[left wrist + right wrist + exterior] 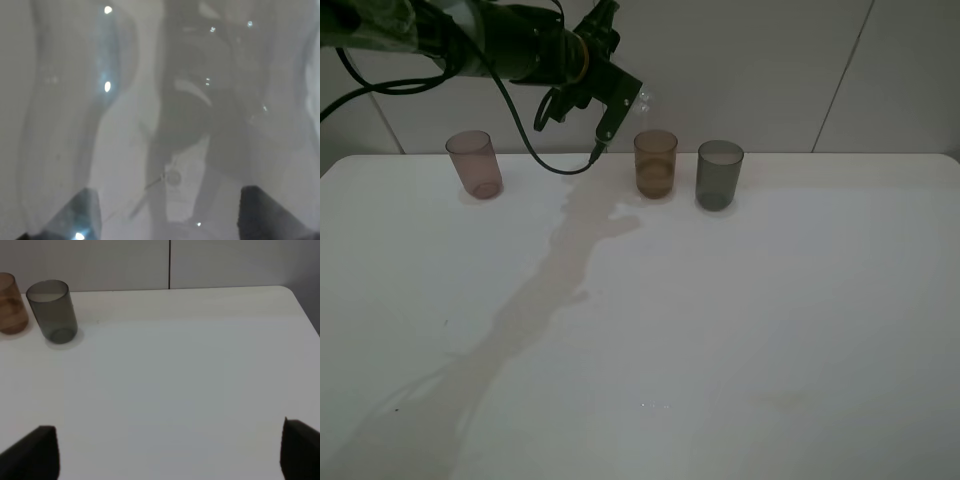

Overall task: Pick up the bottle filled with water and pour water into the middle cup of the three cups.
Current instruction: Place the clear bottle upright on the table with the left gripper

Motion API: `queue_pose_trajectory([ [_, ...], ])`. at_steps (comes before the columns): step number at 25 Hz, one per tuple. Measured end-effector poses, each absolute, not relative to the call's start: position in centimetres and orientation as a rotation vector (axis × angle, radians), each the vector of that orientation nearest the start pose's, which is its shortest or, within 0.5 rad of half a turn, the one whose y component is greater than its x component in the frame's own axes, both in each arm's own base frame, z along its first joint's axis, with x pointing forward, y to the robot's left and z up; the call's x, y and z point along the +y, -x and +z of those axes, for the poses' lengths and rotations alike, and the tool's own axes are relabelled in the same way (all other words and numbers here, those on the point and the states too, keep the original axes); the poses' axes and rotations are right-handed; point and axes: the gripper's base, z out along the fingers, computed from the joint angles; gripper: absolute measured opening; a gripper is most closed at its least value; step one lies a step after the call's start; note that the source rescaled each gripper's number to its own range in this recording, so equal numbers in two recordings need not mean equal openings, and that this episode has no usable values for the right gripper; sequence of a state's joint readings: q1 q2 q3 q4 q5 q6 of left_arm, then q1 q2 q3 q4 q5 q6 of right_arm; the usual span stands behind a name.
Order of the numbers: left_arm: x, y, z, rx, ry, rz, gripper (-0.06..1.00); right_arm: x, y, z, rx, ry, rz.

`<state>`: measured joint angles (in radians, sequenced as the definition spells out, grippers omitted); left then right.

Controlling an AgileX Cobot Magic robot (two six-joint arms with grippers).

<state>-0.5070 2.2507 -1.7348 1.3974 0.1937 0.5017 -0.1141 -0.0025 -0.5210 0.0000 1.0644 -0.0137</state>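
My left gripper (620, 104) is shut on the clear bottle (646, 97) and holds it tilted, its neck above the amber-orange middle cup (656, 163). That cup holds a little water. The bottle's see-through wall (150, 115) fills the left wrist view between the fingertips (82, 212). The pinkish-brown cup (474, 164) stands at the left and the dark grey cup (720, 174) at the right of the row. My right gripper (170, 452) is open and empty, well above the table; its view shows the grey cup (51, 311) and the edge of the amber cup (9, 305).
The cups stand near the back edge of the white table (770, 320), close to the tiled wall (770, 70). A black cable (548, 155) hangs from the left arm between the pinkish-brown cup and the amber cup. The arm's shadow lies across the table's left half.
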Motion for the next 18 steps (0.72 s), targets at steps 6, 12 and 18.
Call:
queue_pose_trajectory([
  [6, -23.9, -46.8, 19.4, 0.913, -1.997, 1.031, 0.01, 0.1, 0.8, 28.3, 2.023, -0.102, -0.081],
  [12, -23.9, -46.6, 19.7, 0.995, -1.946, 0.971, 0.01, 0.1, 0.8, 28.3, 2.023, -0.102, -0.081],
  [18, -23.7, -46.2, 21.6, 1.198, -1.764, 0.826, 0.01, 0.1, 0.8, 28.3, 2.023, -0.102, -0.081],
])
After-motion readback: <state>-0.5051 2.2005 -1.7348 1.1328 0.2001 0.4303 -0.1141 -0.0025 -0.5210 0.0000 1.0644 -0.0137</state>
